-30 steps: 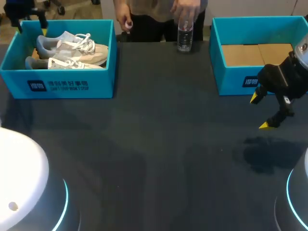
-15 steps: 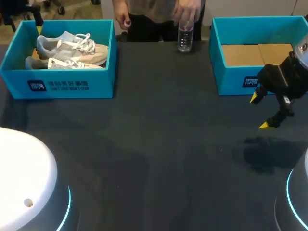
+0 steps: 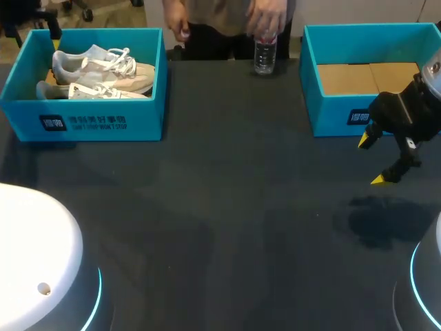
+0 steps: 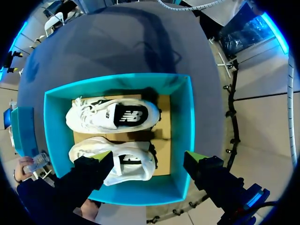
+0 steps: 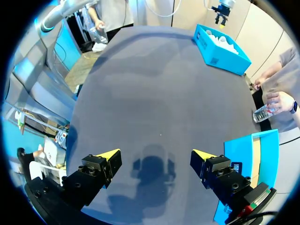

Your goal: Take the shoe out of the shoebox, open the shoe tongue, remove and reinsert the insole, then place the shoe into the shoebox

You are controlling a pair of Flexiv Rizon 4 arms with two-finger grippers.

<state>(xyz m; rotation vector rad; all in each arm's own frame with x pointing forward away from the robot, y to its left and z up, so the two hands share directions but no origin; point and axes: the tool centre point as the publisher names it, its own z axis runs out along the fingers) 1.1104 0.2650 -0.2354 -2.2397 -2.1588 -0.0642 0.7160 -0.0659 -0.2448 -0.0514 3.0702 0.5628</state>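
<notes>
A teal shoebox (image 3: 103,121) at the table's far left holds two pale sneakers (image 3: 103,65) with white laces. In the left wrist view my left gripper (image 4: 149,157) hangs open high over that shoebox (image 4: 185,122). One sneaker (image 4: 112,115) lies ahead of the fingers, and the other sneaker (image 4: 129,164) lies between them, far below. My right gripper (image 3: 372,161) stands open over the bare table, in front of a second teal shoebox (image 3: 331,110) with only a cardboard floor. In its own view the right gripper (image 5: 156,154) holds nothing.
A clear water bottle (image 3: 264,52) stands at the table's far edge between the two boxes, with a person's hand (image 3: 265,17) on it. My left arm's white housing (image 3: 34,255) fills the near left corner. Dark tabletop (image 3: 227,207) lies between the boxes.
The left arm's white housing has shifted a little to the right, and its dark gripper at the box's far left corner has drawn back. The right arm has kept still.
</notes>
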